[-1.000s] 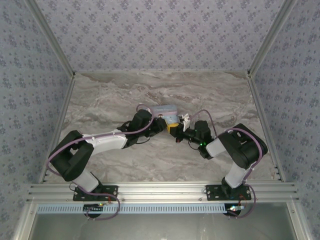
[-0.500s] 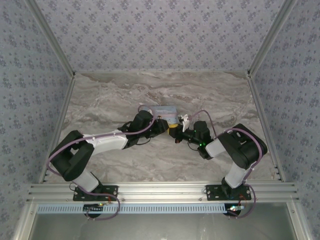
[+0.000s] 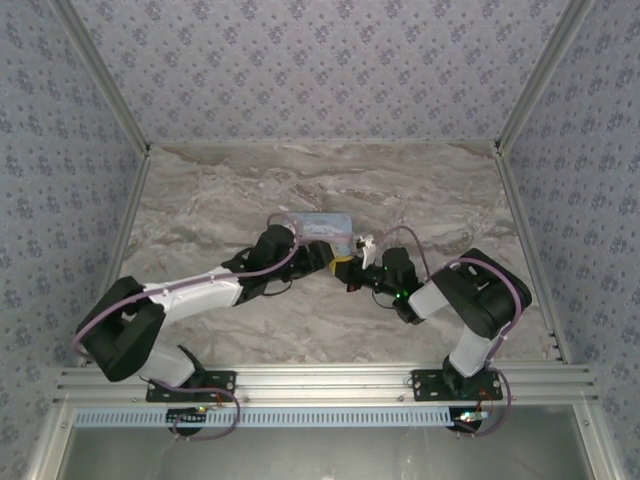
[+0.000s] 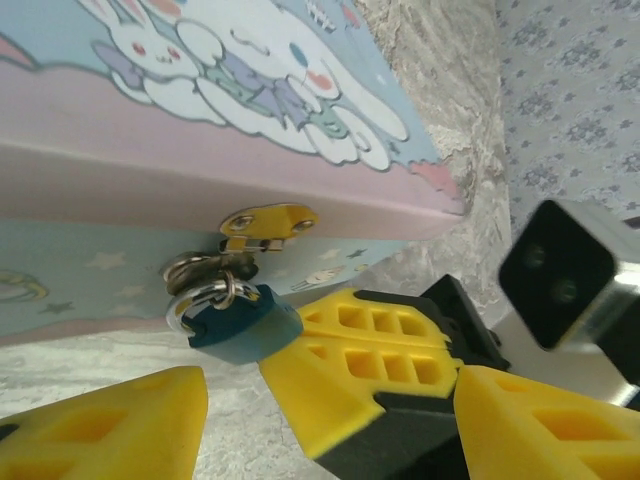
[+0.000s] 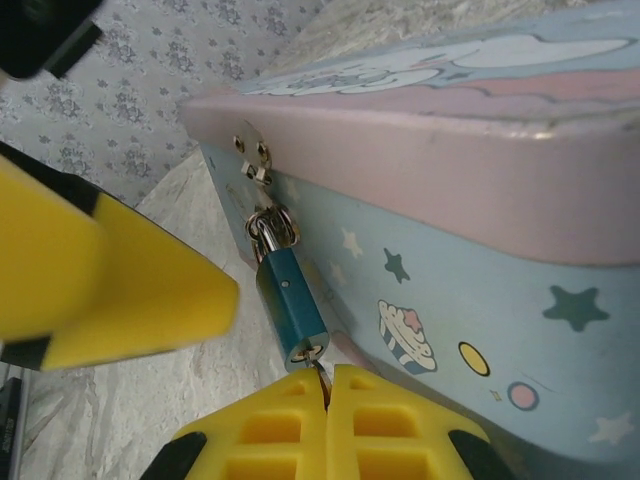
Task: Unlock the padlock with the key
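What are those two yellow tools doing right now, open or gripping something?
Left tool: open, holding nothing.
Right tool: closed on the key, at the bottom end of the padlock.

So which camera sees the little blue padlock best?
The right wrist camera. There the padlock hangs on the tin, whole length plain, the key under it pinched in the right claw. The left wrist camera shows it tilted against a yellow finger. From the top camera it is too small to make out.
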`<state>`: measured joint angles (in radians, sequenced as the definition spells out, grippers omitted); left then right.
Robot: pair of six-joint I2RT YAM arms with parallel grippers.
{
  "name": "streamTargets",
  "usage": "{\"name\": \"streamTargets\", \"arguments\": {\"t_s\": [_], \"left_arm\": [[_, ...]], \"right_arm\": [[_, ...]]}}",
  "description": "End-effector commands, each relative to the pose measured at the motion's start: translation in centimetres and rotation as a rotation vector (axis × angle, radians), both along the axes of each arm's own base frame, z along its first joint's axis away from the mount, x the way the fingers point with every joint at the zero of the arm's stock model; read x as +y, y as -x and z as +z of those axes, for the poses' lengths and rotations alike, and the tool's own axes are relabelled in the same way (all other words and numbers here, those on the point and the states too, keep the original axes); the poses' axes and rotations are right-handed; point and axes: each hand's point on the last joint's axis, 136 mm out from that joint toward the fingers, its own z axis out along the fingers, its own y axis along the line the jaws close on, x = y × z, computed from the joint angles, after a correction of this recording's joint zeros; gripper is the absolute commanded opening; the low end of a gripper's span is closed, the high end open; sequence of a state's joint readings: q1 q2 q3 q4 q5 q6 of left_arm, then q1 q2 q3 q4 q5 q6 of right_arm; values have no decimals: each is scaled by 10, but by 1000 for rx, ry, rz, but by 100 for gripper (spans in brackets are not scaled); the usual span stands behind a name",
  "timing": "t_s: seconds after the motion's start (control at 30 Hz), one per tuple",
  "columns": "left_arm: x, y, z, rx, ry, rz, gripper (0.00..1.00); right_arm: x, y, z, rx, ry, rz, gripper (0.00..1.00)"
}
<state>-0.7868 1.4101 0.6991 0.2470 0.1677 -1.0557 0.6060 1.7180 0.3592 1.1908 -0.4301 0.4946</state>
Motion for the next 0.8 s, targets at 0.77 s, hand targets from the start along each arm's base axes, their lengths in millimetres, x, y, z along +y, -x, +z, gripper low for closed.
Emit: {"name": "streamTargets", "arguments": {"t_s": [0.77], "left_arm": [[33, 12, -14, -8, 136, 148, 52]], "right_arm": [[23, 36, 10, 354, -107, -64, 0]]}}
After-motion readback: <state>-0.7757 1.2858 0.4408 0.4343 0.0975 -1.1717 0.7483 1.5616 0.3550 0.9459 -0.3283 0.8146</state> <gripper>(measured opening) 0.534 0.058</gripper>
